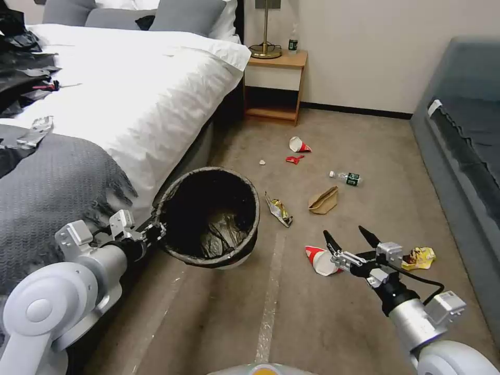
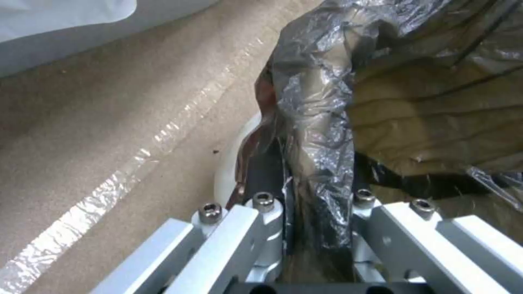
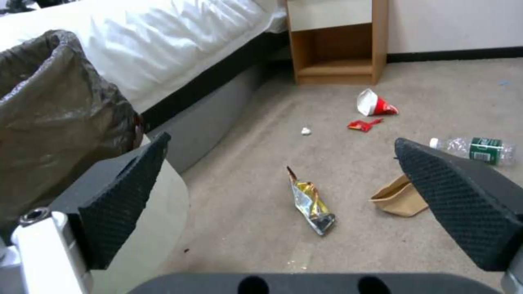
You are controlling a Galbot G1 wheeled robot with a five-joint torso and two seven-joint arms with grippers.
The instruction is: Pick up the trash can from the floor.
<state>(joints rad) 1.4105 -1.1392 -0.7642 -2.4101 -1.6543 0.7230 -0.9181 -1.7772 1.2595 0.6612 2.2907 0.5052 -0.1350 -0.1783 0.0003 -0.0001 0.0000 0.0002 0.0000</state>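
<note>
The trash can (image 1: 208,208), white with a black bag liner over its rim, is held tilted beside the bed with its mouth facing my head camera. My left gripper (image 1: 159,229) is shut on the near-left part of its rim. In the left wrist view the gripper (image 2: 313,179) clamps the liner-covered rim (image 2: 321,102), one finger outside the wall and one inside. Whether the can's base touches the floor (image 1: 323,312) I cannot tell. My right gripper (image 1: 344,232) hovers open and holding nothing to the can's right, above the carpet. The right wrist view has the trash can (image 3: 54,102) beside that gripper (image 3: 282,141).
The bed (image 1: 130,94) runs along the left, a nightstand (image 1: 273,83) stands behind and a grey sofa (image 1: 458,146) sits at the right. Litter dots the carpet: two red-and-white cups (image 1: 320,260) (image 1: 299,145), a bottle (image 1: 346,178), a paper bag (image 1: 324,200) and wrappers (image 1: 278,209). A tape strip (image 1: 271,302) crosses the floor.
</note>
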